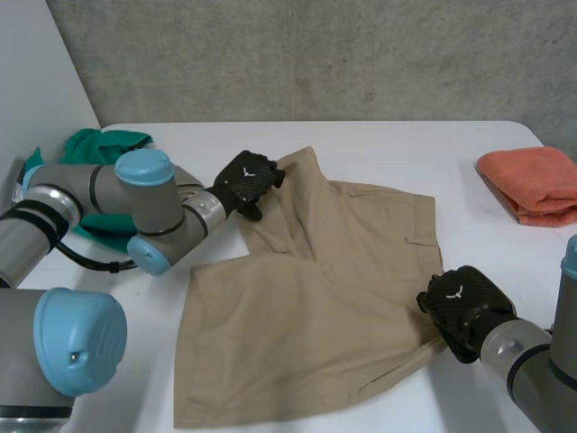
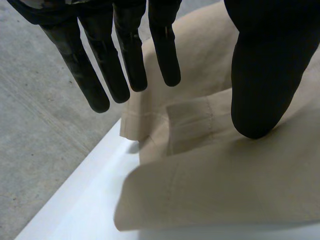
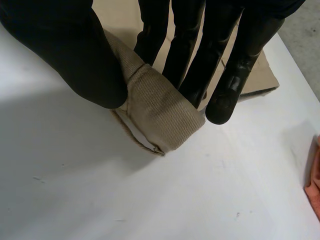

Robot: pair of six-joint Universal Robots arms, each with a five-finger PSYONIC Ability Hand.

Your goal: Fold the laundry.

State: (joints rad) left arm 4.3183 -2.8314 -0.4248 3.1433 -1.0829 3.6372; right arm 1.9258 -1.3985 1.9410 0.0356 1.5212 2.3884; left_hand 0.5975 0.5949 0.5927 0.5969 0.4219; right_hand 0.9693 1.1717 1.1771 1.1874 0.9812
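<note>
Tan shorts (image 1: pixel 315 298) lie spread on the white table (image 1: pixel 406 153), one leg folded over toward the far left. My left hand (image 1: pixel 248 180) is at that far leg's end. In the left wrist view its fingers (image 2: pixel 125 60) hang straight above the hem of the shorts (image 2: pixel 210 170), open, with the thumb tip resting on the cloth and nothing pinched. My right hand (image 1: pixel 464 307) is at the right edge of the shorts, near the front. In the right wrist view its thumb (image 3: pixel 75 55) and fingers pinch a bunched fold of the tan cloth (image 3: pixel 160 115), lifted a little off the table.
A folded orange cloth (image 1: pixel 532 185) lies at the table's far right edge; a strip of it (image 3: pixel 315 185) also shows beside my right hand. A green garment (image 1: pixel 99 144) is bunched at the far left behind my left arm. A grey wall stands behind the table.
</note>
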